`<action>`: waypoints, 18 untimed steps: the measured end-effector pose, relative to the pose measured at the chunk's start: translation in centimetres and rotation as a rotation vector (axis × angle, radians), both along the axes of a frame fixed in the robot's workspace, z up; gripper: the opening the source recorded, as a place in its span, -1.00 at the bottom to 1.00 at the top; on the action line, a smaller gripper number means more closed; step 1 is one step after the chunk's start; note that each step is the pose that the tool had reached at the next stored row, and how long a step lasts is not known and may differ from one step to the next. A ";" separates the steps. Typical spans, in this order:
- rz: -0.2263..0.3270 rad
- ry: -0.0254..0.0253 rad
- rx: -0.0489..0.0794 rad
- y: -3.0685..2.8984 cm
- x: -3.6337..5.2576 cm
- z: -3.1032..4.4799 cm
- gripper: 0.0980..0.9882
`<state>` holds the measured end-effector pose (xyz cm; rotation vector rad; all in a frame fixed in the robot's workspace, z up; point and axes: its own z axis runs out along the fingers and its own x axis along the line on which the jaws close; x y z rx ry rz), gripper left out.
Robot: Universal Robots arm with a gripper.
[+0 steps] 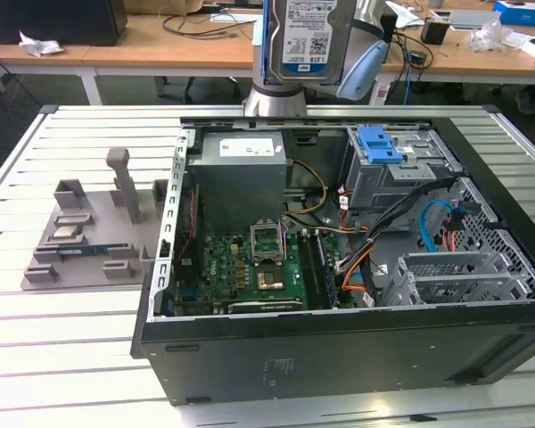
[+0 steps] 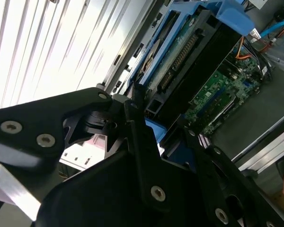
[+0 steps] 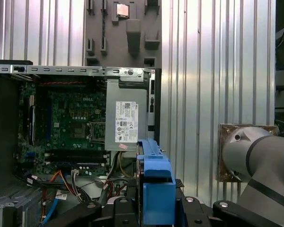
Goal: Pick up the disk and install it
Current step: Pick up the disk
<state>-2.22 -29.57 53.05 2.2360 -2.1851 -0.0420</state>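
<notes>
The disk (image 1: 308, 31) is up in the air, well above the open computer case (image 1: 339, 357). Its white-and-blue label faces the exterior view and a blue frame runs round its edges. The hand (image 2: 168, 138) is clamped on it. In the second wrist view black fingers (image 2: 141, 142) press the blue frame from both sides, and the disk's green circuit board and connector run away from them. In the first wrist view the disk shows edge-on between the fingers, with the power supply (image 3: 125, 118) and the motherboard (image 3: 71, 123) down below it.

The case lies on its side on the slatted bench (image 1: 71, 366), lid off. On the exterior view's right inside it stands a grey drive cage (image 1: 406, 174) with a blue clip (image 1: 379, 144) on top. Just beside the case, on the exterior view's left, a grey tray (image 1: 71, 245) with upright pegs sits on the bench.
</notes>
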 end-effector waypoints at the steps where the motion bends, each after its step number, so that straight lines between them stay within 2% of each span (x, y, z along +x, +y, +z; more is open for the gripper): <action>1: 0.000 0.0000 0.000 -0.13 0.00 -0.01 -0.39; 11: 0.000 0.0000 0.000 -1.35 0.00 -0.09 -0.39; 15: 0.000 0.0000 0.000 -6.21 0.00 -0.24 -0.39; 16: 0.000 0.0000 0.000 -6.69 0.00 -0.25 -0.39; 18: 0.000 0.0000 0.000 -7.17 0.00 -0.26 -0.39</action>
